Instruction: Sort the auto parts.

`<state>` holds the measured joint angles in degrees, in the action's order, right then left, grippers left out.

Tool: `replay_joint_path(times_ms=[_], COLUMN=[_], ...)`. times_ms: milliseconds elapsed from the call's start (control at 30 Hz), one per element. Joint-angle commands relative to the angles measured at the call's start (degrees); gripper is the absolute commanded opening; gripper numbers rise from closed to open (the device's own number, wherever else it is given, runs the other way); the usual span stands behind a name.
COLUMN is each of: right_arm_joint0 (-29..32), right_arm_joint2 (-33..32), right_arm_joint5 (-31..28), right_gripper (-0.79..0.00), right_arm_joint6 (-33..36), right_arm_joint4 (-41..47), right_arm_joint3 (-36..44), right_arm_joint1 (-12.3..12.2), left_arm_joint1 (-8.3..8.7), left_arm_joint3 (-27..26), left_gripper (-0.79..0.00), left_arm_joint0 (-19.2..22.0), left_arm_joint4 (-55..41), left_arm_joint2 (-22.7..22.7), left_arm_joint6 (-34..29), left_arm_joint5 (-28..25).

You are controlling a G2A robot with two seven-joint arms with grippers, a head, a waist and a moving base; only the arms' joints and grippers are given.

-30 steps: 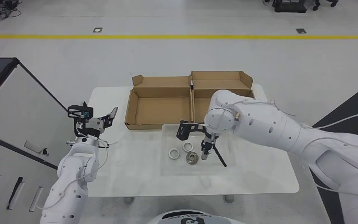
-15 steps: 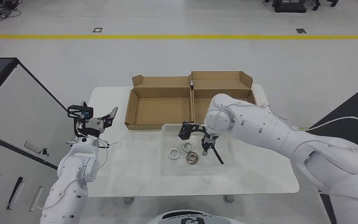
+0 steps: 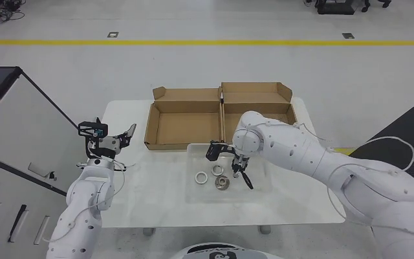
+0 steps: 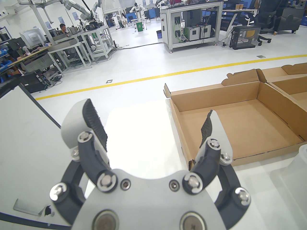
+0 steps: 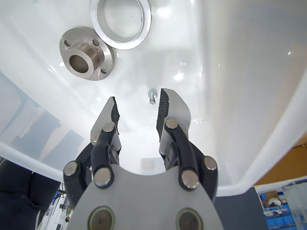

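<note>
Right gripper [image 3: 238, 169] is down inside the white tray [image 3: 260, 191], roughly mid-tray, just to the right of the metal parts. From the top view you can make out a ring [image 3: 203, 177], a second ring [image 3: 217, 170] and a flange [image 3: 222, 183] bunched together in the tray's left half.

The right wrist view is where the detail is. The right gripper [image 5: 138, 95] is about half open and has nothing in it. A small bolt [image 5: 152, 96] lies on the tray floor [image 5: 227, 72] between the fingertips, right up against the inside of one pad [image 5: 162, 106]; can't tell if it's actually touching. A bit further along the tray floor is the flange [image 5: 86, 53], hub pointing up, and beside it a ring [image 5: 120, 13] lying flat, its edge right by the flange's rim.

Left gripper [image 3: 125, 135] is well off to the tray's left, near the edge of the table [image 3: 149, 194]. Its own view shows the left gripper [image 4: 149, 107] spread wide, holding nothing, with a corner of the tray [image 4: 302, 159] at the side.

Two open cardboard boxes [image 3: 220, 116] sit side by side just past the tray's far edge; the left wrist view looks into the nearer box [image 4: 239, 125].
</note>
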<state>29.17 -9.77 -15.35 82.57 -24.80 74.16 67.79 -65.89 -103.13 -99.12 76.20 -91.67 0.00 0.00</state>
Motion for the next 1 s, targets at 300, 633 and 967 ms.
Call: replay_joint_path(times_ms=[300, 633, 967], right_arm_joint0=[1.12, 2.0, 2.86], right_arm_joint2=[-0.95, -2.05, -2.94], right_arm_joint5=[0.26, 0.08, -0.3], right_gripper=[-0.468, -0.545, -0.785], right_arm_joint6=[-0.71, -0.76, -0.8], right_arm_joint4=[-1.21, -2.26, -3.15], right_arm_joint3=[-2.51, -3.54, -4.82], right_arm_joint1=[0.76, 0.94, 1.27], left_arm_joint1=[0.0, 0.0, 0.0], left_arm_joint3=[0.0, 0.0, 0.0], left_gripper=[0.0, 0.0, 0.0], left_arm_joint0=[0.0, 0.0, 0.0], left_arm_joint4=[0.0, 0.0, 0.0], left_arm_joint2=[0.0, 0.0, 0.0], left_arm_joint6=[0.0, 0.0, 0.0], left_arm_joint5=[0.0, 0.0, 0.0])
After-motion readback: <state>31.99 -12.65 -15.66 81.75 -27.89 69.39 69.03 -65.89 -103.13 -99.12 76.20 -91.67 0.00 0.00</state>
